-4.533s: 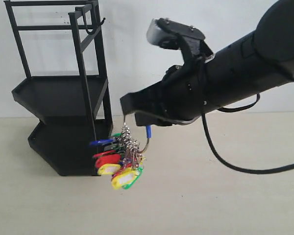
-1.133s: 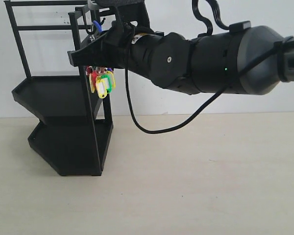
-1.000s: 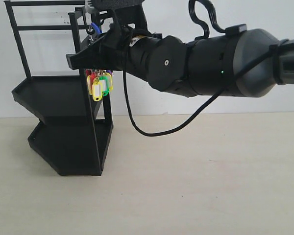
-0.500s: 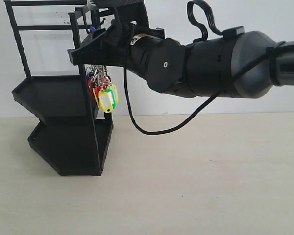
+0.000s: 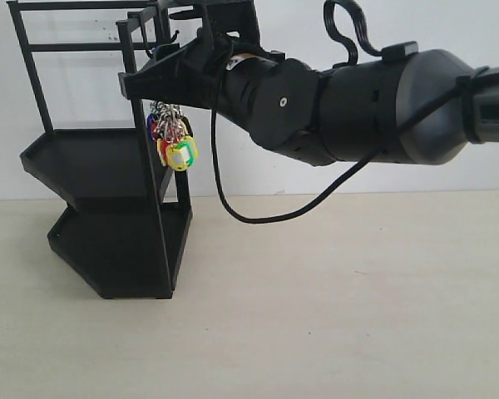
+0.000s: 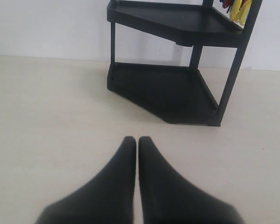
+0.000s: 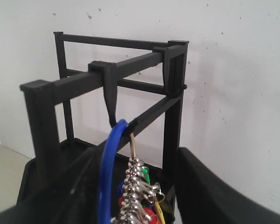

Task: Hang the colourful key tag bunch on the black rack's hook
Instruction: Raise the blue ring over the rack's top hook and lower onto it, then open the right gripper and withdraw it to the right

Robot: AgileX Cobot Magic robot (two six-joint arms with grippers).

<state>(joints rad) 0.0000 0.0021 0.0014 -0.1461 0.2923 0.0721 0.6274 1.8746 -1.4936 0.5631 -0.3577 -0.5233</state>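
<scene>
The right claw has its fingers spread around the key bunch, which hangs straight down between them, its blue ring seemingly resting on the hook just ahead; the left claw, pinched together, sits well away.

Right arm is stretched out high and roughly level, reaching way across to the left side of the exterior view. The right gripper has its fingers spread wide apart. Meanwhile the left gripper sits low, pointing forward, both fingers pressed together with only a hairline seam between them.
</scene>
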